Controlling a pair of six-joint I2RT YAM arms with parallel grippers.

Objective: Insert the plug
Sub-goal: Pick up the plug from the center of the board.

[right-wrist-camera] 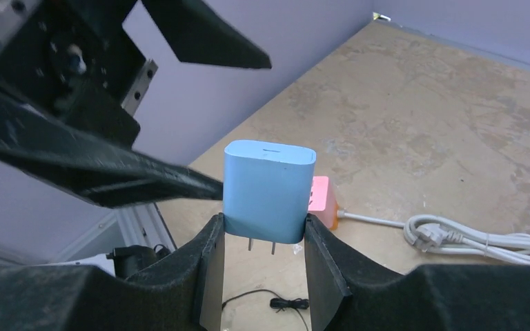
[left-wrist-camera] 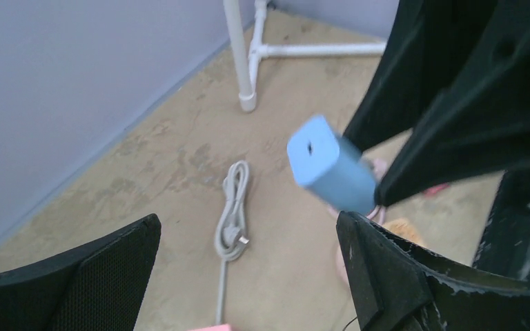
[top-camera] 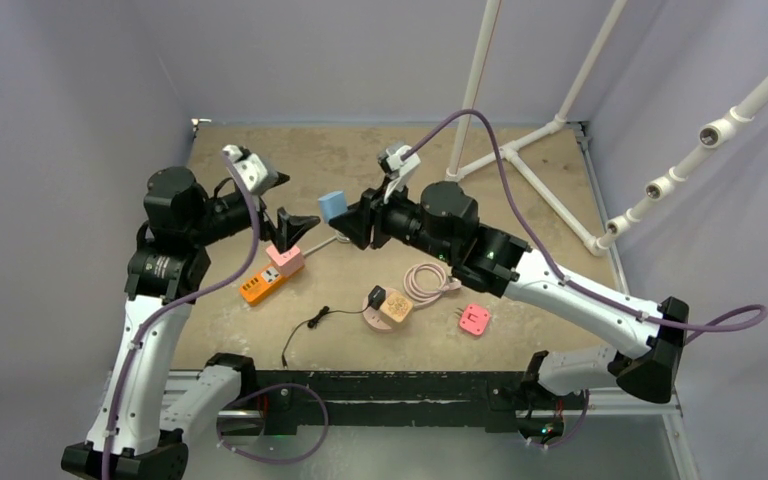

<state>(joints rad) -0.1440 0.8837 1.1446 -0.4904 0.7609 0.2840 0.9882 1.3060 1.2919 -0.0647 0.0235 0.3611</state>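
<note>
Fingers of right gripper (right-wrist-camera: 262, 233) are clamped on a blue plug (right-wrist-camera: 269, 186), two prongs seen between them; left gripper (left-wrist-camera: 248, 224) is spread wide, empty, to its left.

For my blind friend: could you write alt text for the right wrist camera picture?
The right tool grips a blue plug, prongs pointing down in the picture. Behind it, a power strip's pink end and a coiled white cord lie on the table.

- The plug (top-camera: 332, 205) sits gripped in the right end effector (top-camera: 345, 213), above the bench (top-camera: 380, 160).
- The left end effector (top-camera: 300, 200) hangs just left of the plug, over the power strip (top-camera: 272, 272).
- A coiled cable (top-camera: 426, 281) lies right of the power strip.
- A thin cord (top-camera: 305, 325) lies nearer the bench's front edge.
</note>
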